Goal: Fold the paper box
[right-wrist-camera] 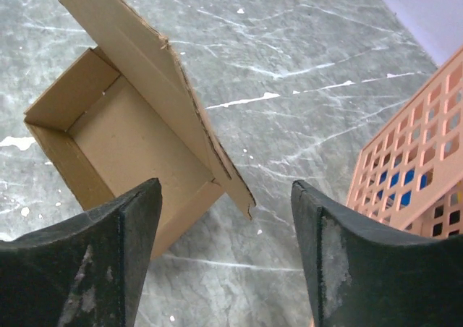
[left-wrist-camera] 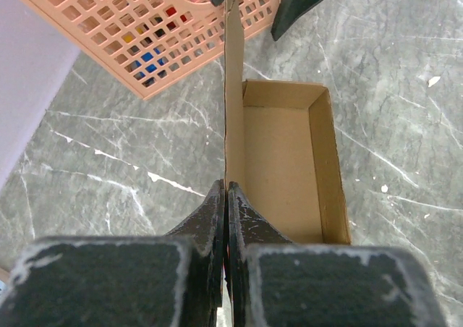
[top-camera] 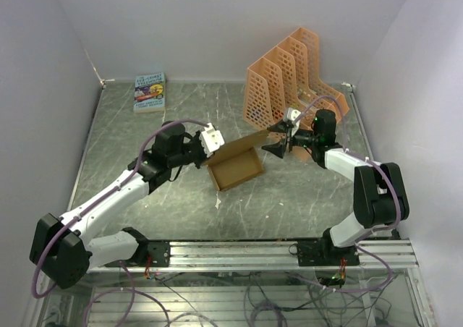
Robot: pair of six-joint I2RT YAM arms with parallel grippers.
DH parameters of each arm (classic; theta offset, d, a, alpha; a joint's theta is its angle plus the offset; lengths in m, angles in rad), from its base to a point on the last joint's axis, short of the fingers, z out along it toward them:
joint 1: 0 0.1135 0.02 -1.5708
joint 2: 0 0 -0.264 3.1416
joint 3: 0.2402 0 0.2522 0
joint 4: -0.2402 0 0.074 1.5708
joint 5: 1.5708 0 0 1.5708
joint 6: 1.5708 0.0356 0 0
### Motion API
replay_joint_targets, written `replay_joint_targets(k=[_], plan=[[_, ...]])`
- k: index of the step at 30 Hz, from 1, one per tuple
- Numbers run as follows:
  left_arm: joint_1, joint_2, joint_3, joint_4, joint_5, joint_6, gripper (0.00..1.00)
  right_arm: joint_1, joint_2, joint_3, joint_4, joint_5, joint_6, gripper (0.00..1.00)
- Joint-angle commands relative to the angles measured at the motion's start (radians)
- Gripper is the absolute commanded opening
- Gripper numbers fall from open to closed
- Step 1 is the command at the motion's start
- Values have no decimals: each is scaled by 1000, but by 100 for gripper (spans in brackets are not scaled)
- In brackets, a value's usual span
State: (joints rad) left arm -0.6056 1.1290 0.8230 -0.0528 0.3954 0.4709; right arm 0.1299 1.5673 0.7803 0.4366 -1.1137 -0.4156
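The paper box (top-camera: pixel 236 168) is a tan cardboard tray, open on top, in the middle of the table, with its lid flap (top-camera: pixel 244 142) standing up along its far side. My left gripper (top-camera: pixel 210 148) is shut on the near end of that flap (left-wrist-camera: pixel 234 110), which runs straight away from the fingers (left-wrist-camera: pixel 244 215); the tray (left-wrist-camera: pixel 286 160) lies to its right. My right gripper (top-camera: pixel 278 143) is open just off the flap's far corner (right-wrist-camera: pixel 242 197), not touching it. The box (right-wrist-camera: pixel 108 139) shows between and beyond its fingers (right-wrist-camera: pixel 137 233).
An orange perforated file rack (top-camera: pixel 293 77) stands at the back right, close behind my right gripper, and shows in both wrist views (left-wrist-camera: pixel 137 34) (right-wrist-camera: pixel 412 168). A small colourful book (top-camera: pixel 150 92) lies at the back left. White walls close in the table's left, back and right.
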Motion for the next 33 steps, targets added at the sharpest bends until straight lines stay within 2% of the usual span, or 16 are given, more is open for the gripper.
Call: replay_joint_targets(k=[1, 4, 17, 22, 27, 30, 33], plan=[[5, -28, -20, 60, 21, -29, 7, 16, 30, 36, -22, -7, -1, 67], [4, -31, -30, 75, -2, -44, 7, 24, 24, 30, -63, 31, -41, 58], [4, -56, -64, 157, -100, -222, 7, 61, -43, -3, -90, 98, -8, 19], [4, -75, -88, 174, -134, -264, 7, 114, -79, 1, -144, 153, -15, 10], [1, -68, -92, 178, -162, -310, 7, 218, -104, 21, -189, 388, 85, 0], [-5, -60, -98, 187, -163, -325, 7, 283, -102, 16, -162, 530, 183, 0], [-10, -56, -103, 190, -154, -327, 7, 319, -88, 16, -145, 553, 248, 1]])
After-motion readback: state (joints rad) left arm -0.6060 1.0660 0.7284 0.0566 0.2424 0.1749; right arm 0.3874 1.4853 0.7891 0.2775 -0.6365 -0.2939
